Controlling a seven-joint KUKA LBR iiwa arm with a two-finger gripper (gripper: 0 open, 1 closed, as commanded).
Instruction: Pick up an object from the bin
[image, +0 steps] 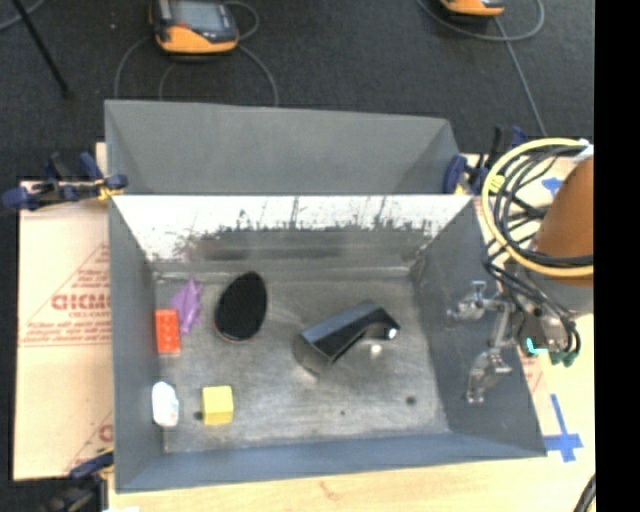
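Camera view: a grey metal bin (300, 235) is being looked down on from above, and the arm (565, 215) is being brought in from the view's right side. The two metal fingers (468, 306) are being held spread apart over the bin's sloping right-hand wall, one nearer the back of the bin and one nearer the front. Nothing is being pinched between them, and no object is being touched.

The nearest object is a black wedge-shaped thing, rather like a stapler (345, 335), which is lying on the bin floor near the middle. It is being kept well apart from the fingers, toward the view's left. Its long axis is running on a slant, from the front left up toward the back right, with the raised end pointing toward the fingers.

The other objects are being kept farther off, along the left side of the floor: a black oval brush (241, 306), a small purple piece (187, 305), an orange block (167, 332), a yellow cube (217, 404) and a white lump (164, 404).

As a judgement, nothing is yet being picked. If the black wedge is chosen, the fingers are likely to need carrying leftward and down, and turning so that they close across its narrow width, not along its slanted length.
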